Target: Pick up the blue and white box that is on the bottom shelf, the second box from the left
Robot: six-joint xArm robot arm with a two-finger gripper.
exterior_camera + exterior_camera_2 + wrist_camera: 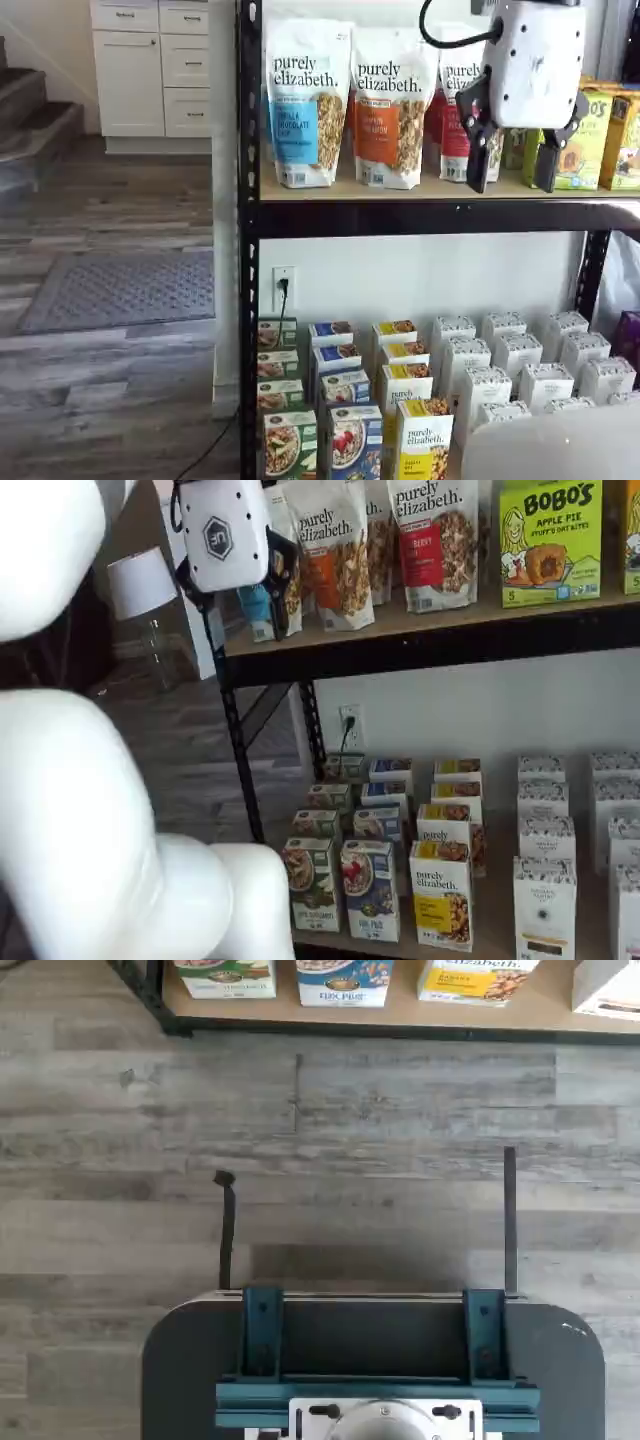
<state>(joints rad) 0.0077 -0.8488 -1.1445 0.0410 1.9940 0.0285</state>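
Observation:
The blue and white box [352, 440] stands upright at the front of the bottom shelf [493, 905], between a green-fronted box [288, 442] and a yellow "purely elizabeth" box [424, 442]. It also shows in a shelf view [368, 888] and in the wrist view [343, 982]. More blue boxes stand in a row behind it. My gripper [512, 182] hangs high up in front of the upper shelf, far above the box. Its two black fingers are apart and hold nothing. It shows in both shelf views [245, 610].
Bags of granola [306, 100] and Bobo's boxes [550, 540] fill the upper shelf board [420, 190]. Rows of white boxes [515, 355] stand on the right of the bottom shelf. Black steel posts [249, 250] frame the rack. The wrist view shows grey wood floor [380, 1130] and the dark mount [375, 1360].

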